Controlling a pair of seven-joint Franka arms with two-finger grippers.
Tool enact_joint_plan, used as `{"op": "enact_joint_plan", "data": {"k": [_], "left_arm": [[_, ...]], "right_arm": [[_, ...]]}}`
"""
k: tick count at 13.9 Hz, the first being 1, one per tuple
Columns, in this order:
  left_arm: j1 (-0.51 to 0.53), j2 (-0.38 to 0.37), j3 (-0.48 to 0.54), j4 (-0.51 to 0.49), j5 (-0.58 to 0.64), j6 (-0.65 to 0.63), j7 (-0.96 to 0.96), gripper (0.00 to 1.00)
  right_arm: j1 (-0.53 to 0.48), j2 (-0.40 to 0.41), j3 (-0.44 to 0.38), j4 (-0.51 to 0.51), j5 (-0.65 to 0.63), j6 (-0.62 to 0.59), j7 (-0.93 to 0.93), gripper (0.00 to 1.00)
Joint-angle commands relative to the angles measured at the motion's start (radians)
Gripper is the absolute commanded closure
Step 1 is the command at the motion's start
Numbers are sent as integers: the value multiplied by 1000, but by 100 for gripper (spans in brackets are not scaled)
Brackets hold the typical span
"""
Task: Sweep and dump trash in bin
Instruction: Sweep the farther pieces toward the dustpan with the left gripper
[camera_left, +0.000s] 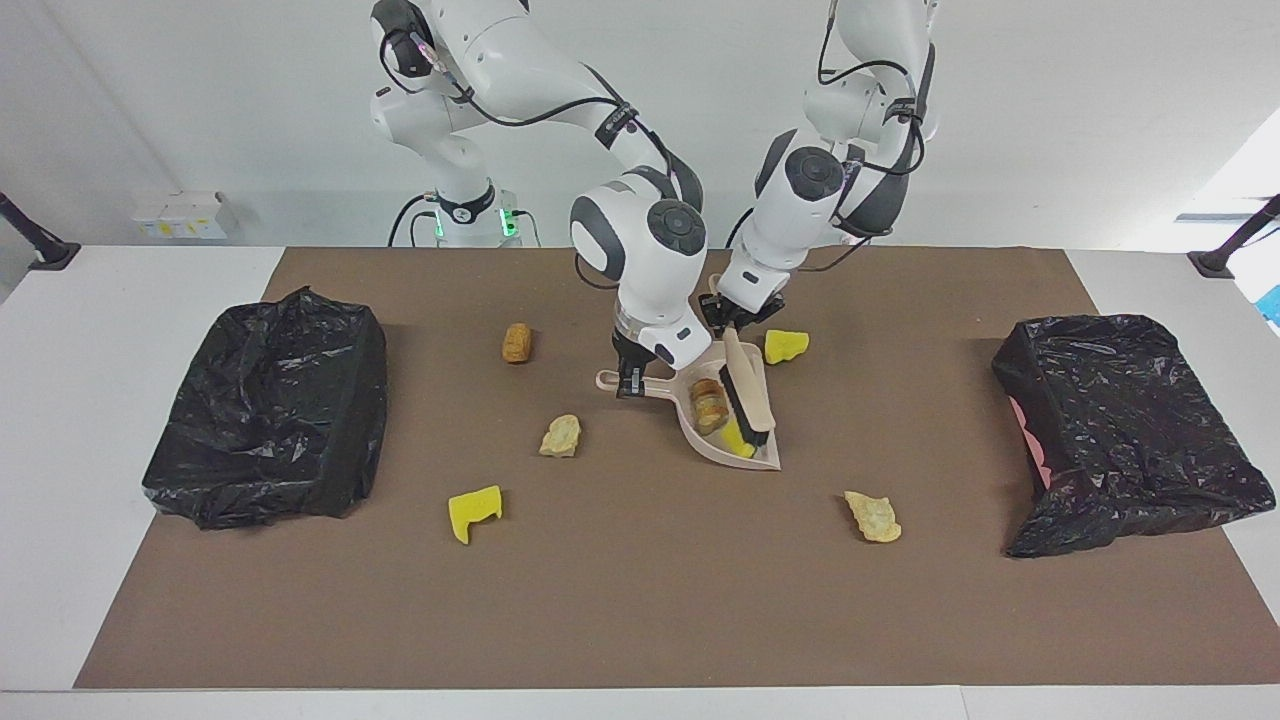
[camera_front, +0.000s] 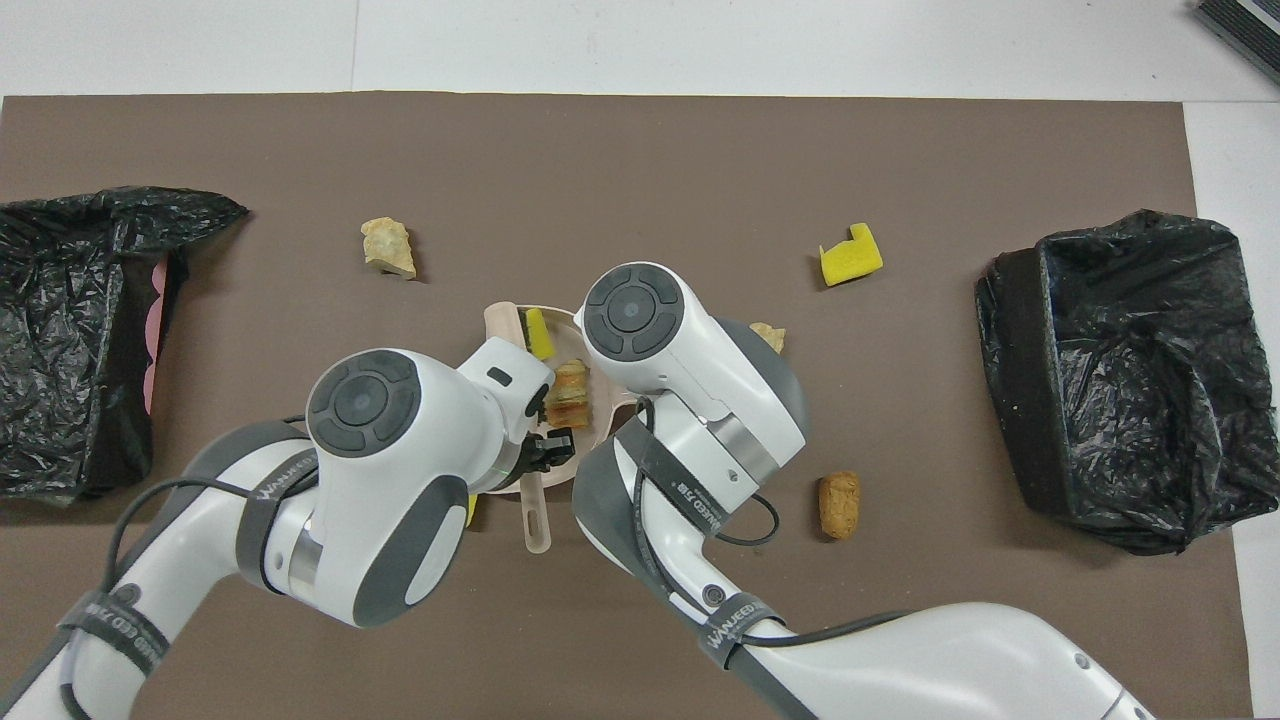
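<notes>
The bench (camera_left: 130, 280) carries a brown mat (camera_left: 640, 600) — on it two black-bagged bins (camera_left: 265, 405), a dustpan (camera_left: 745, 455) and scattered scraps (camera_left: 474, 511).
</notes>
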Motion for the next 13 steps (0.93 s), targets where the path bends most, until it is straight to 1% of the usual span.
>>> {"op": "enact_joint_plan", "data": {"k": [1,3,5,6,8,9,10,12,13], "left_arm": [[73,37,1,80,90,-75,18,100],[136,57,1,115,142,-99,74,100],[190,80,1,137,158,-93,195,100],[227,91,1,154,187,-98,282,100],[297,111,1,171,207,-92,382,100],[314,141,1,190,237,-82,416,100],[327,179,1,232,260,-84,432,100],[354,265,1,316,299,-88,494,100],[363,295,1,339,307,-81,531,100]], "right_arm": [[-13,-28,10,-25,-17,-9,9,100],[-13,-35,14,-25,-83,-6,1,100],[-13,-37,14,-30,-88,-3,-9,100],[-13,-38,14,-32,-89,-8,-12,100],[-20,-46,13,-47,-91,-6,-41,100],[-23,-45,13,-47,-94,3,-74,100],[-21,-45,13,-45,-101,1,-107,100],[-23,-45,14,-45,-98,-13,-94,100],[-26,-43,14,-41,-91,-25,-69,100]]}}
